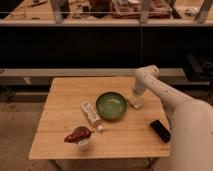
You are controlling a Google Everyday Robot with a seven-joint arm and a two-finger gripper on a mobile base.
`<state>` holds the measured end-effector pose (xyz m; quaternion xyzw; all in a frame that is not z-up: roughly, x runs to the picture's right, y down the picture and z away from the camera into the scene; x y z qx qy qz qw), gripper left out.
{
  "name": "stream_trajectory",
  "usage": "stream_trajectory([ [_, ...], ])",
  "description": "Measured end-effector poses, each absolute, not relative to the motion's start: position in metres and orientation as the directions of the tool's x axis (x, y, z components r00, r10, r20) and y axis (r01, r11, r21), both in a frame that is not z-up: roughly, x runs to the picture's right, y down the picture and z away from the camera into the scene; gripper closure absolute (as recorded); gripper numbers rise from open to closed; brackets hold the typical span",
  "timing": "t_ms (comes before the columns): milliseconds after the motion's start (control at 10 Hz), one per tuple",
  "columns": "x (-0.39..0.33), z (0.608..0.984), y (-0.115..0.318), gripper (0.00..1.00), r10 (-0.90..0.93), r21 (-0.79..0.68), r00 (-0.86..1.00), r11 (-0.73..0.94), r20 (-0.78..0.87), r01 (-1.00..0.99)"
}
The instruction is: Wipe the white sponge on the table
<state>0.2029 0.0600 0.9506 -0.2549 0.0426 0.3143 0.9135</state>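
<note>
The white sponge (134, 104) is a small flat off-white pad lying on the light wooden table (65, 95), just right of the green bowl (111, 106). My gripper (136, 93) hangs at the end of the white arm that reaches in from the right. It is directly above the sponge's far end, touching it or very close to it. I cannot tell whether it holds the sponge.
A white printed carton (90, 113) lies left of the bowl, with a tiny white cube (100, 128) at its near end. A white cup with a red-brown object (79, 136) stands near the front edge. A black flat object (160, 130) lies at the front right.
</note>
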Motion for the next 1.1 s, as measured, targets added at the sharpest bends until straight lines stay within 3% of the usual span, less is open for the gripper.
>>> stream_trajectory([
  [300, 0.195, 0.918, 0.102, 1.00, 0.480, -0.485, 0.860, 0.718, -0.175, -0.499],
  [600, 0.225, 0.912, 0.126, 1.00, 0.457, -0.480, 0.869, 0.729, -0.190, -0.488],
  [1100, 0.298, 0.947, 0.084, 1.00, 0.570, -0.358, 0.765, 0.676, -0.301, -0.645],
])
